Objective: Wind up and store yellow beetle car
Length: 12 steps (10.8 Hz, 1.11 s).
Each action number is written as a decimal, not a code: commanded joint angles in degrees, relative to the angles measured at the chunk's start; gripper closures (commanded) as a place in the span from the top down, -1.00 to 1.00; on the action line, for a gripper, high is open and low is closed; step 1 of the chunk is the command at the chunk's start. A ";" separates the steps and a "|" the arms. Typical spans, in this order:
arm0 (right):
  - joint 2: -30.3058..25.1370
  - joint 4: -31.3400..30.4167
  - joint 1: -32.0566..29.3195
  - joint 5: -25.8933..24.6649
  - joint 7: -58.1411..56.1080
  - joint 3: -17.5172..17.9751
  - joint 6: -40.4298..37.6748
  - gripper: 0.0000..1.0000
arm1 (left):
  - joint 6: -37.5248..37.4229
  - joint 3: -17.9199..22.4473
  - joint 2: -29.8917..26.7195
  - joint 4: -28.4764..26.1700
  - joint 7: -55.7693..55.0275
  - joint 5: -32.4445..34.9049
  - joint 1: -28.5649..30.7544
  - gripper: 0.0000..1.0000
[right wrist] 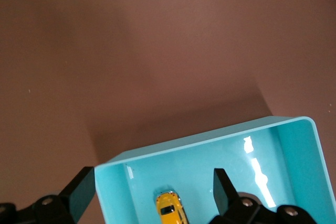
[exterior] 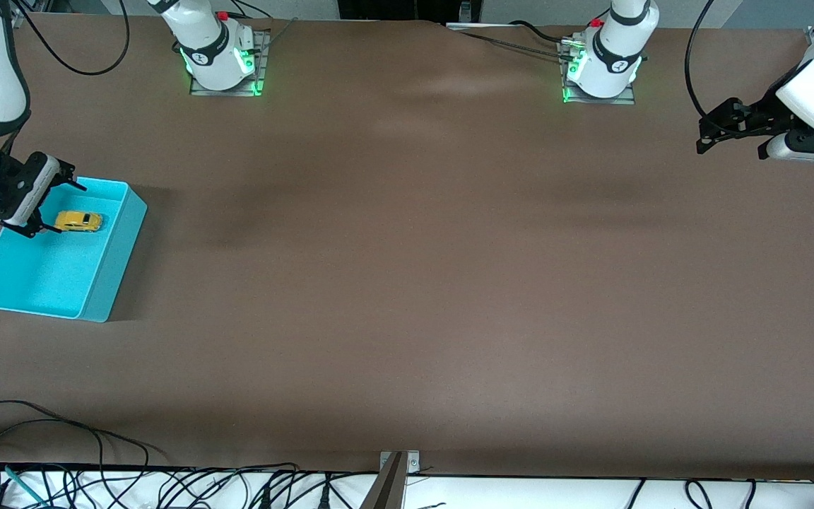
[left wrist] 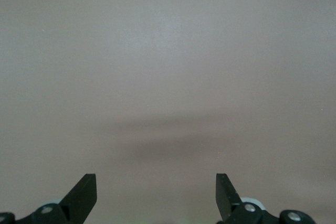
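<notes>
The yellow beetle car [exterior: 78,221] lies on the floor of the turquoise bin [exterior: 107,272] at the right arm's end of the table. It also shows in the right wrist view [right wrist: 171,208], inside the bin [right wrist: 294,150]. My right gripper [exterior: 57,208] is open and empty, held over the bin's end that is farther from the front camera, just beside the car; in the right wrist view it [right wrist: 155,192] spans the car without touching it. My left gripper [exterior: 721,127] is open and empty, waiting above the table at the left arm's end; its wrist view [left wrist: 156,192] shows only bare table.
The brown table [exterior: 407,283] stretches between the two arms. Both arm bases [exterior: 220,56] [exterior: 601,67] stand at the table's edge farthest from the front camera. Cables [exterior: 61,452] lie along the edge nearest the camera.
</notes>
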 commanded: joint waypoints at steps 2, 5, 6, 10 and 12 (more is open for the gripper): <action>-3.86 2.81 5.57 0.91 19.66 -0.71 -6.46 1.00 | -1.35 0.03 0.93 2.08 -0.68 0.51 -0.26 1.00; -3.42 10.99 11.10 -0.49 41.80 -1.06 -13.76 1.00 | -1.44 0.03 0.93 2.08 -0.68 0.51 -0.26 1.00; -3.33 12.76 12.86 -1.27 48.83 -1.15 -14.65 1.00 | -1.44 0.12 0.93 2.08 -0.68 0.51 -0.26 1.00; -2.81 17.94 20.15 -6.79 75.91 -1.41 -19.74 1.00 | -1.44 -0.06 0.93 2.08 -0.68 0.60 -0.26 1.00; -0.35 21.90 21.49 -8.14 79.40 -1.76 -22.21 1.00 | -1.44 -0.06 0.93 2.08 -0.68 0.60 -0.26 1.00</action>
